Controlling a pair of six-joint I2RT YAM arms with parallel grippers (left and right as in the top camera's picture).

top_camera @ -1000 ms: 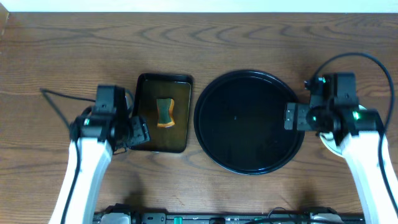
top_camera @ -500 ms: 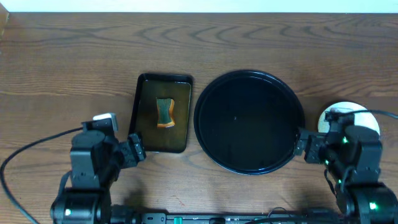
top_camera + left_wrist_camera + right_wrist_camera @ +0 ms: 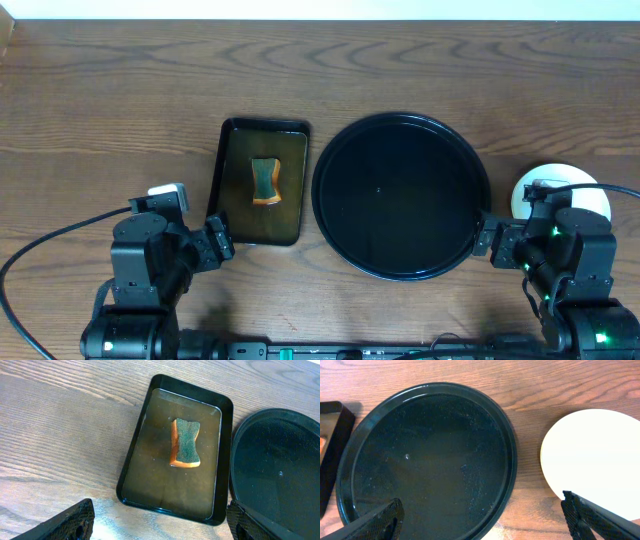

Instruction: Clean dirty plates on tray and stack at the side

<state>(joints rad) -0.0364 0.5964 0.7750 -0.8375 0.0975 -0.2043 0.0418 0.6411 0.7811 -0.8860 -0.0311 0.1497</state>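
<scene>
Wood-grain tabletop (image 3: 120,90) spreads under everything. Nearest, the left gripper (image 3: 160,527) and right gripper (image 3: 485,522) hang with fingers spread wide. Beyond them lies the tray (image 3: 400,195). A pale plate (image 3: 595,460) sits on the wood just right of it, not touching. Left of the tray, a sponge (image 3: 265,181) rests in a small tray (image 3: 285,215).

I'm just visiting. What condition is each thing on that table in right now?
Large round glossy black tray: empty, no plates on it.
Small rectangular black tray: holds the sponge, brownish wet film inside.
Green-and-orange sponge: lying flat in the rectangular tray, untouched.
Pale round plate: on the wooden tabletop right of the round tray, top looks clean.
Left gripper: open, empty.
Right gripper: open, empty.
</scene>
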